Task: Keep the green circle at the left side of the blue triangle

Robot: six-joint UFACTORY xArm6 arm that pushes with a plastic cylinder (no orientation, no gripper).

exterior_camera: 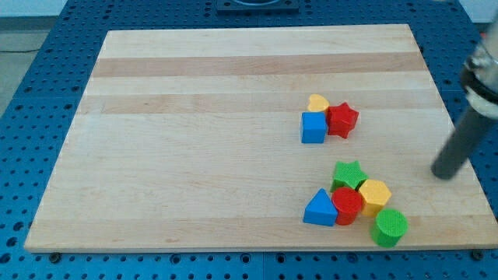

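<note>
Non-task blocks on wooden board (194, 117)

Upper cluster: yellow heart (317, 103), blue cube (313, 127), red star (342, 120), touching. Lower cluster: green star (348, 174), yellow hexagon (375, 195), red cylinder (347, 205), touching.

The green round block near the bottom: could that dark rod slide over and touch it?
Probably yes. My tip sits just inside the board's right edge, up and right of the green circle, with bare board between them.

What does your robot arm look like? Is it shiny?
Only a bit of it shows, at the view's right edge. It ends in a straight, dark, matte rod, round like a thick pen, and my tip is its blunt lower end. Above the rod sits a blurry pale grey part with a dark band. No cables or markings show.
</note>
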